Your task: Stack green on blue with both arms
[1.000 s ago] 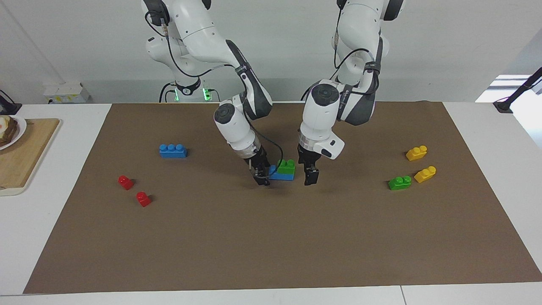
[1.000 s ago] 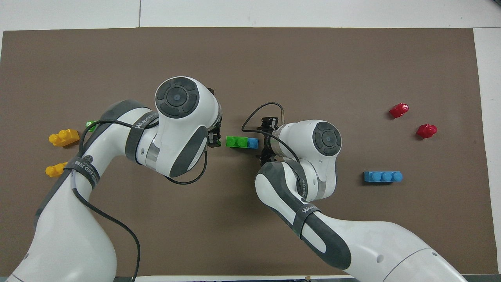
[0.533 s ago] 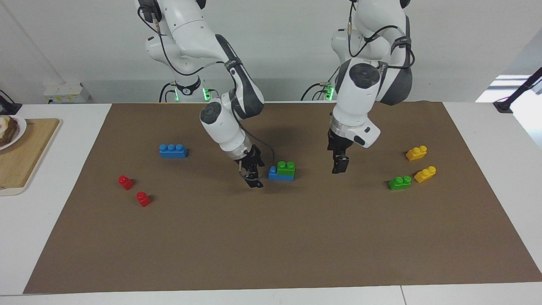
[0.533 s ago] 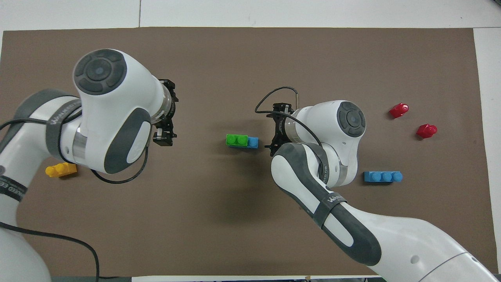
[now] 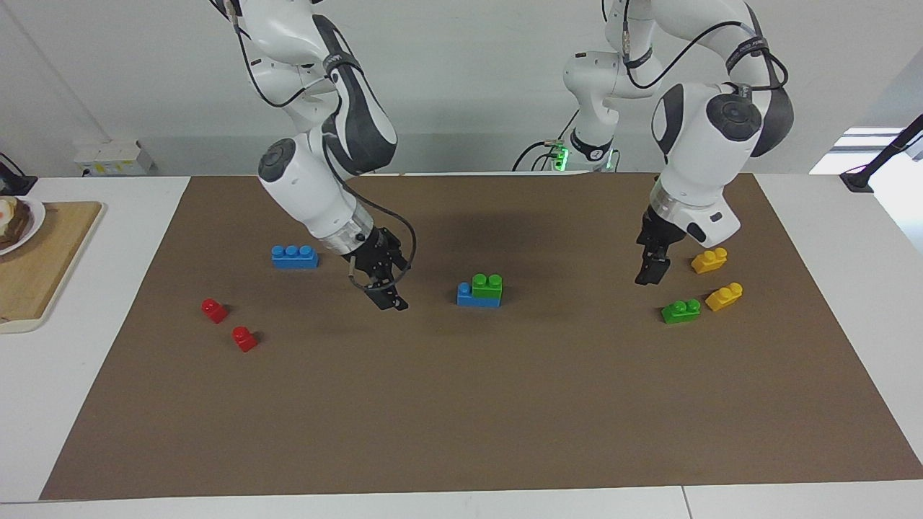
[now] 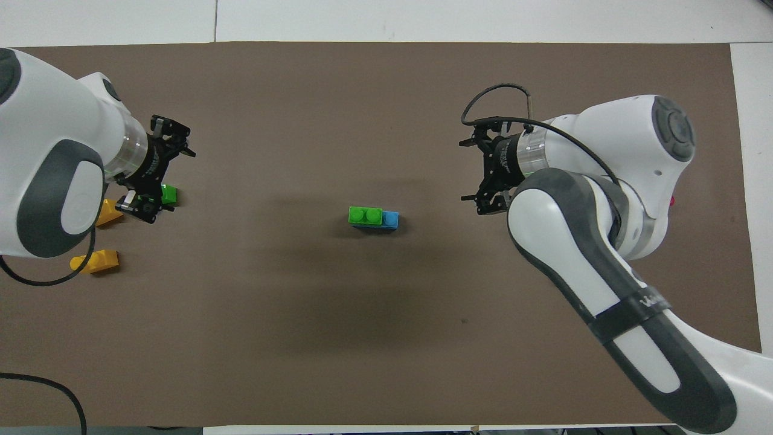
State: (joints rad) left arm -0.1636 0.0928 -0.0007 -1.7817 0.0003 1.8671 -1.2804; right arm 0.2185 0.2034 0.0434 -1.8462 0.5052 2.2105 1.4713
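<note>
Green brick [image 5: 487,283] sits on the blue brick [image 5: 470,296] mid-desk, covering two of its studs, one blue stud bare at the right arm's end. Looks done to me. These are light, hard plastic, a bit slick on the flat sides, nothing fragile; if it needed another press, I'd pinch the long flat sides low down, never the studs, and hold the blue one firm so it doesn't skate on the brown mat [image 5: 505,404].

Right tool [image 5: 387,288] hangs over bare mat between the stack and the spare blue brick [image 5: 294,256], fingers spread wide, nothing in them. Left tool [image 5: 652,263] is up over the spare green brick [image 5: 681,311], near the yellow bricks [image 5: 709,260], also fully open and empty, touching nothing. From overhead that spare green brick peeks out just past its fingers. Two red bricks [image 5: 214,310] lie toward the right arm's end
</note>
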